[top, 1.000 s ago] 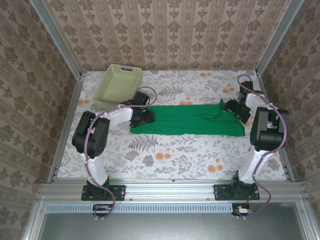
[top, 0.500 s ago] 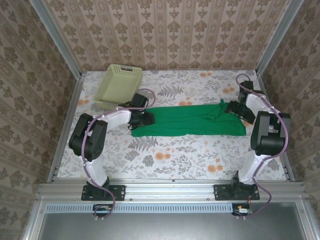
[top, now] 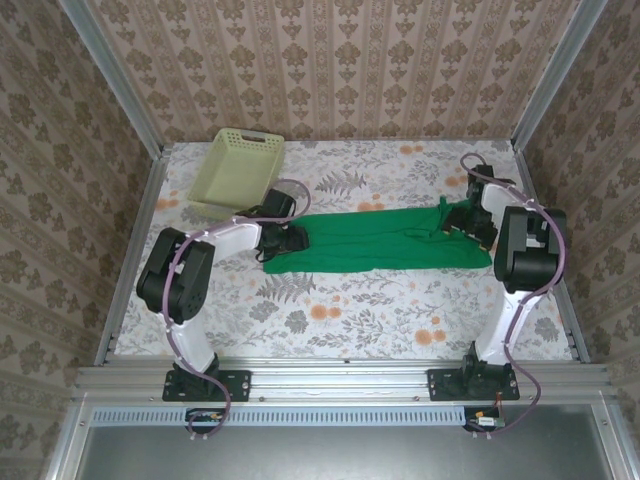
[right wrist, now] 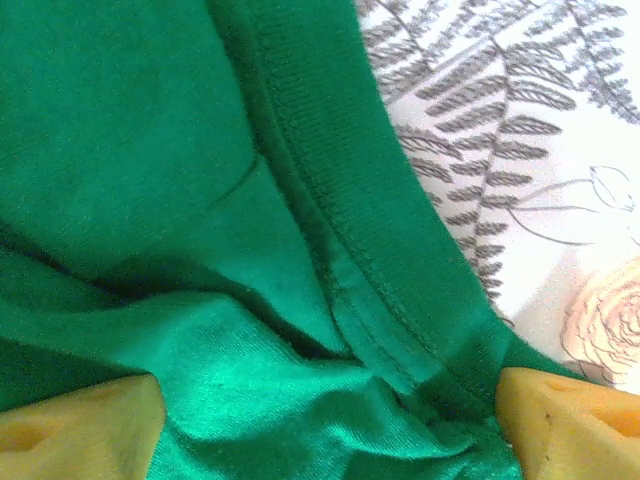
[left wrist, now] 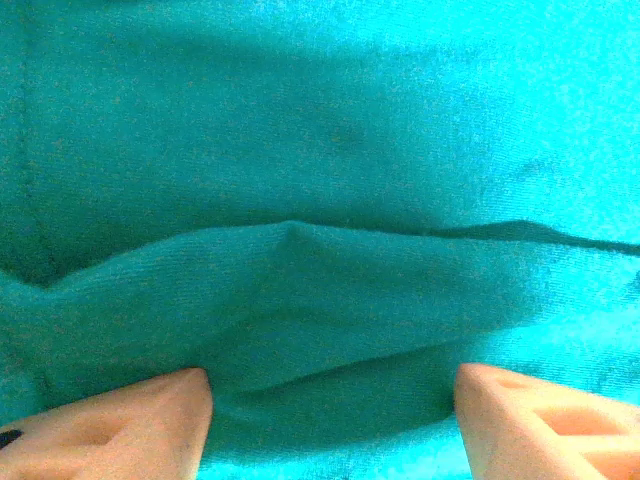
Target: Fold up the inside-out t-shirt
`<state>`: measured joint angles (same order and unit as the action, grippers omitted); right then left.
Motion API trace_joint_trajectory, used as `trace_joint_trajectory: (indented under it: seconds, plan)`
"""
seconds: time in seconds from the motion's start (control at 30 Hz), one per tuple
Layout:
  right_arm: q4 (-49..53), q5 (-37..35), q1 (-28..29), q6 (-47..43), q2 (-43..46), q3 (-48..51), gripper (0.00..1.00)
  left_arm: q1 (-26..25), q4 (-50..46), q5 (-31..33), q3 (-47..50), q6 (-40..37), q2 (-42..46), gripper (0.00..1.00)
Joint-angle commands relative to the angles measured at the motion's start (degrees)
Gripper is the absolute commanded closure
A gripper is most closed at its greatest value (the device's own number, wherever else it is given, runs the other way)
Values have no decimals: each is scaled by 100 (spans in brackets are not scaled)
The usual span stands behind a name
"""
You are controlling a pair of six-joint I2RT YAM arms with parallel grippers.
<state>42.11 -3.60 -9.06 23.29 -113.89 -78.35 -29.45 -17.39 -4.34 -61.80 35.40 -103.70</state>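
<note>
The inside-out t-shirt (top: 380, 240) lies as a long bright green band across the middle of the table. My left gripper (top: 290, 238) rests on its left end. In the left wrist view this gripper (left wrist: 333, 420) is open, its fingers (left wrist: 130, 425) set wide apart with a raised fold of the t-shirt (left wrist: 320, 300) between them. My right gripper (top: 462, 218) sits on the crumpled right end. In the right wrist view it (right wrist: 330, 430) is open too, fingertips (right wrist: 80, 430) wide apart over bunched cloth and a stitched hem (right wrist: 400, 290).
A pale yellow-green lattice basket (top: 238, 165) stands at the back left, just beyond the left arm. The floral tablecloth (top: 350, 310) is bare in front of the shirt. Metal frame posts and papered walls close in the table on three sides.
The right arm has swung its elbow toward the far side, with its gripper staying at the shirt's right end. The left arm has shifted slightly, its gripper still on the left end.
</note>
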Motion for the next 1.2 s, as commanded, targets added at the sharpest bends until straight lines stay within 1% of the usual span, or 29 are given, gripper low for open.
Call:
trace_joint_trajectory:
  seconds: [0.0, 0.07, 0.1, 0.13, 0.2, 0.23, 0.3, 0.33, 0.37, 0.4, 0.43, 0.53, 0.63, 0.73, 0.83, 0.93, 1.0, 1.07, 1.17]
  plan:
    - [270, 87, 133, 89, -303, -159, 21, -30, -81, -70, 267, 150, 44, 33]
    - [350, 116, 141, 64, -361, -251, 29, -58, -48, -54, 361, 178, 81, 33]
    - [335, 171, 142, 31, -367, -267, 38, -78, -24, -34, 407, 204, 101, 33]
    - [318, 216, 133, 28, -360, -268, 49, -103, -19, -25, 459, 219, 118, 33]
    - [264, 284, 107, 39, -315, -231, 68, -163, -10, -2, 531, 261, 147, 33]
    - [241, 216, 85, 77, -238, -178, 76, -206, 1, 14, 575, 291, 170, 33]
    - [185, -60, 29, 106, 14, -35, 89, -325, 12, 23, 660, 364, 215, 33]
    - [214, -315, -3, 110, 192, 38, 95, -415, 20, 19, 691, 418, 251, 33]
    - [277, -602, -28, 98, 374, 92, 98, -503, 23, -12, 708, 470, 277, 33]
    - [364, -1003, -46, 89, 596, 137, 100, -619, 17, -35, 723, 554, 325, 33]
    - [449, -1385, -52, 70, 834, 173, 100, -755, 46, -84, 732, 642, 375, 33]
    - [608, -1965, -7, -99, 1594, 223, 100, -1134, 70, -270, 634, 874, 556, 33]
    - [781, -2246, 213, -297, 2222, 127, 100, -1333, 52, -353, 465, 1020, 814, 33]
    - [1009, -2361, 698, -530, 2542, -57, 100, -1255, 68, -345, 499, 1101, 1138, 33]
    - [1259, -2312, 1351, -634, 2705, -176, 100, -1057, 48, -228, 700, 1061, 1435, 34]
    - [1351, -2045, 2071, -423, 2842, -130, 100, -835, 167, -301, 1014, 991, 1619, 35]
    - [1409, -1954, 2562, -66, 2863, -110, 100, -761, 302, -382, 1204, 933, 1662, 36]
    - [1303, -1702, 3079, 320, 2796, -93, 100, -755, 482, -499, 1334, 856, 1630, 38]
    - [1096, -1482, 3735, 954, 2530, -174, 100, -778, 810, -666, 1469, 846, 1507, 41]
